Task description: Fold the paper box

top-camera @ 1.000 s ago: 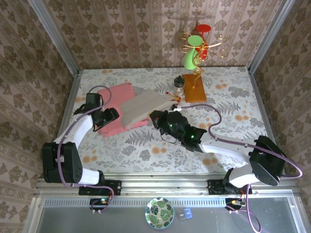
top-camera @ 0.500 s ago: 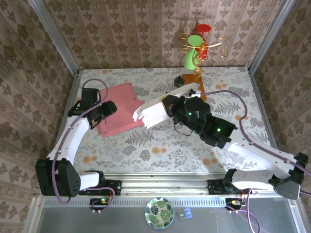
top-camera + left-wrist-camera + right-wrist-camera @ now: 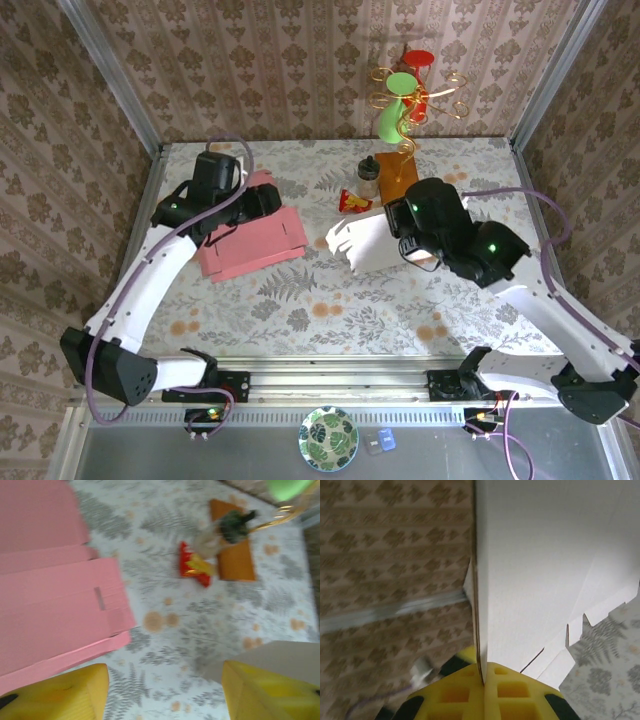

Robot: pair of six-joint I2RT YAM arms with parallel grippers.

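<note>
My right gripper (image 3: pixel 482 675) pinches only the raised white notched card's (image 3: pixel 360 245) edge, and my left gripper (image 3: pixel 165 692) hangs open and empty by the flat pink creased card box (image 3: pixel 250 245); the card may slip.

On the table (image 3: pixel 300 300), the paper box (image 3: pixel 255 242) lies flat at the left, a card sheet (image 3: pixel 362 243) is raised just to its right, clamped in the right gripper (image 3: pixel 482 672), and behind them a packet (image 3: pixel 353 202) sits left of a bottle (image 3: pixel 369 177), which stands by the left edge of a block (image 3: pixel 398 180) bearing a wire stand (image 3: pixel 405 100).
</note>
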